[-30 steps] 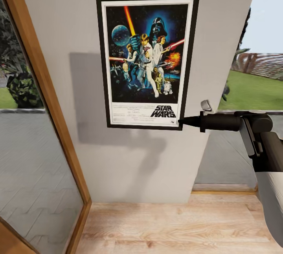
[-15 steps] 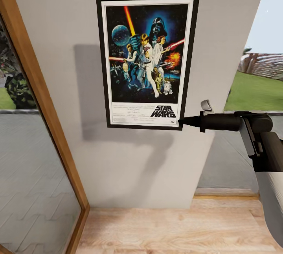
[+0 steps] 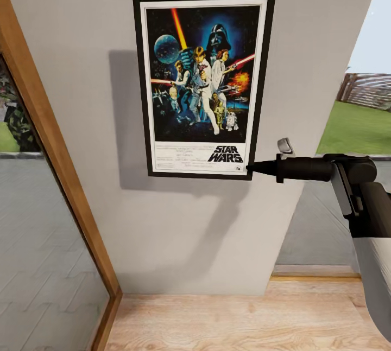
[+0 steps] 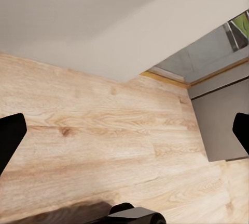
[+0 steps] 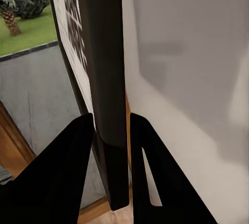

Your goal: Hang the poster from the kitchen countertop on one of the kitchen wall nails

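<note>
Black-framed poster (image 3: 203, 82) between right gripper (image 3: 251, 167) jaws

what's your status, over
Right gripper shut on poster at its lower right corner. Left gripper open over floor. Poster upright before the wall, nothing in the way.

The poster (image 3: 203, 84) stands upright in the upper centre of the head view, flat before a grey wall (image 3: 81, 25), its shadow falling lower left. It has a black frame, white border, dark blue artwork with figures and lightsabers, and "STAR WARS" lettering at lower right.
</note>
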Tool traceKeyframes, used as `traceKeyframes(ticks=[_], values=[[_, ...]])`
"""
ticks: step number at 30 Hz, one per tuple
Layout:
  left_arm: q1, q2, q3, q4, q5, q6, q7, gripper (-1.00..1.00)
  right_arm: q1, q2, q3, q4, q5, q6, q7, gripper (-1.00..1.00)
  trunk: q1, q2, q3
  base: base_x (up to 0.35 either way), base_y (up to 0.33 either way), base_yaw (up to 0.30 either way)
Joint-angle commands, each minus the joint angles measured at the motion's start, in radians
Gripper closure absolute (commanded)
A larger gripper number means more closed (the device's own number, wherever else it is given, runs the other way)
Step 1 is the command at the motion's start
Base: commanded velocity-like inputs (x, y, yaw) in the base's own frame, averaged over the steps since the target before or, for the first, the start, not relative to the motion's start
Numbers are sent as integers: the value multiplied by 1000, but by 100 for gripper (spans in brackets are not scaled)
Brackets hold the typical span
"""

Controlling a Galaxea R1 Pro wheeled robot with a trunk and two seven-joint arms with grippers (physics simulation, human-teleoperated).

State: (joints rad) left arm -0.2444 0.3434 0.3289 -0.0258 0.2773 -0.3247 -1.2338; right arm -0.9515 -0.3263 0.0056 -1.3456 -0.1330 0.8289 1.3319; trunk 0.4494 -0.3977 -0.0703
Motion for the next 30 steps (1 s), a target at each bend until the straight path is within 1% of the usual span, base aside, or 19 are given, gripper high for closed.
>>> traceKeyframes(ticks=[1,5,12,15,30], values=[[-1,0,4,1,-3,-5,-3,-100,-1,0,1,0,-5,9,1,100,1,-2,-2,3,0,0],[-1,0,4,1,-3,-5,-3,-100,-1,0,1,0,-5,9,1,100,1,-2,-2,30,0,0],[-1,0,4,0,-3,-5,-3,-100,-1,0,1,0,-5,9,1,100,1,-2,-2,222,0,0],[-1,0,4,0,-3,-5,-3,-100,-1,0,1,0,-5,9,1,100,1,-2,-2,110,0,0],[-1,0,4,0,-3,-5,-3,-100,-1,0,1,0,-5,9,1,100,1,-2,-2,17,0,0]])
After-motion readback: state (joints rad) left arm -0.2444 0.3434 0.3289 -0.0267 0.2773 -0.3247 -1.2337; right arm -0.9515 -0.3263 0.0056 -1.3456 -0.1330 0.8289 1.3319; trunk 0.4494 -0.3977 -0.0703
